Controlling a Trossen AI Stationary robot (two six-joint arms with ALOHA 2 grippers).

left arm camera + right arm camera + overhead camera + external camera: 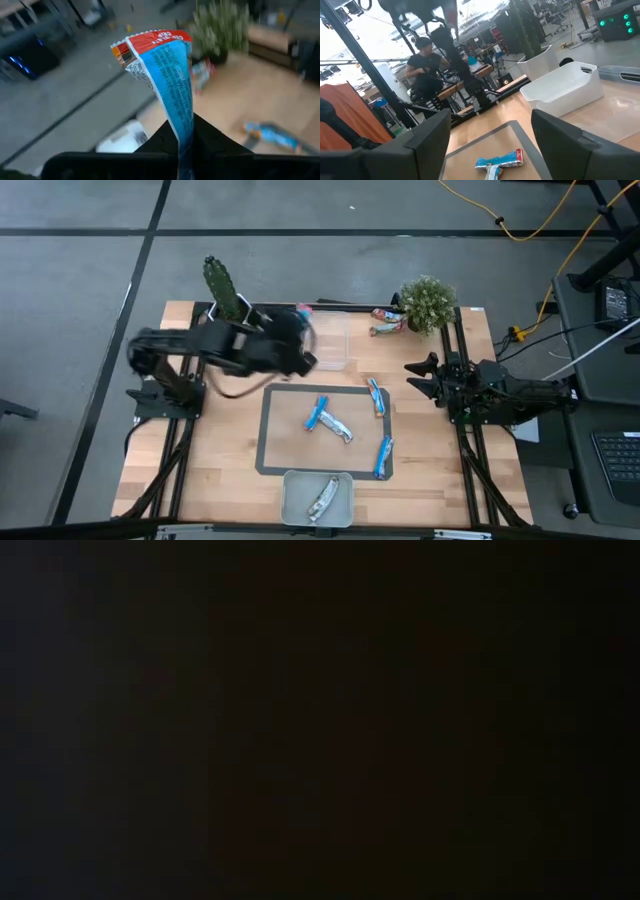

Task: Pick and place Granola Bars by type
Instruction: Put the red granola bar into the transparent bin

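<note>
My left gripper (pixel 300 332) is over the table's far middle, above a clear tray (pixel 337 348), and is shut on a blue granola bar (pixel 172 75) with a red-orange end. Blue bars (pixel 316 413) (pixel 376 395) (pixel 383 457) and a silver bar (pixel 341 431) lie flat inside the grey-framed mat (pixel 263 430). Another silver bar (pixel 322 498) lies in the grey tray (pixel 290 485) at the near edge. My right gripper (pixel 415 375) is open and empty at the mat's right side. One blue bar (pixel 500 161) shows in front of it. The low view is dark. My left gripper pinches the blue bar between its two fingers near one end (pixel 184 120). The rest of the bar sticks out past the fingertips, with the red-orange crimped end (pixel 150 42) free. The bar is lifted clear of the table.
Two more bars (pixel 388 320) lie at the far right beside a small potted plant (pixel 428 302). A cactus-like plant (pixel 222 288) stands at the far left. A white tray (pixel 565 87) shows in the right wrist view. A person (pixel 425 65) sits beyond the table.
</note>
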